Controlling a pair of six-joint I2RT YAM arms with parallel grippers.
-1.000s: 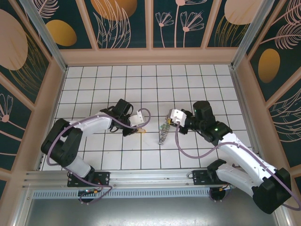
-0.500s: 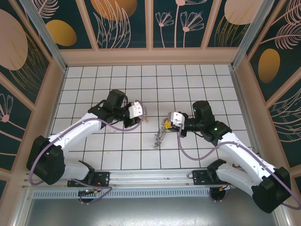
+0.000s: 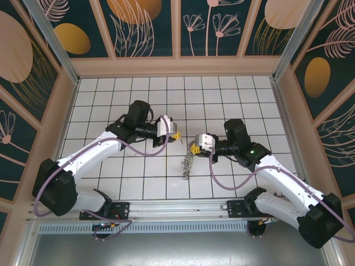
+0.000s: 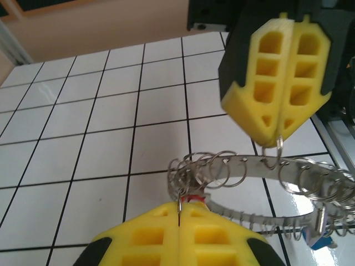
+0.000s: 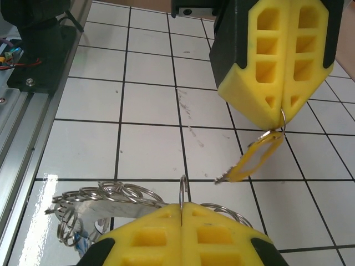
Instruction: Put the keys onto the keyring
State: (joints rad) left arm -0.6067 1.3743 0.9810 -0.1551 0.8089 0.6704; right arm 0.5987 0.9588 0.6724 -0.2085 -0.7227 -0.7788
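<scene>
The left gripper (image 3: 175, 134) is standing nearer the centre of the overhead frame than half a second earlier, narrowing the gap to the right gripper (image 3: 195, 146). The hanging tail of the thin round metal keyring (image 3: 187, 165), a band bristling with small silvery split rings, is lying a little lower in the picture.

Both pairs of yellow foam-padded jaws are pressed together. The left jaws are pinching a small wire ring. From it a slim metal key with a yellow plastic head (image 5: 256, 158) is dangling at centre right of the right wrist view, above the white tiled tabletop (image 3: 138, 183). The right jaws are clamping one loop of the keyring, which is drooping from them toward the lower middle of the overhead frame; whether its end is touching the tabletop cannot be told.

In the left wrist view the keyring is curving across the lower right of the frame between the two grippers, with a blue plastic key head (image 4: 321, 244) showing at the lower right edge. The grippers are facing each other, close together but with tips apart, near the middle of the tabletop.
</scene>
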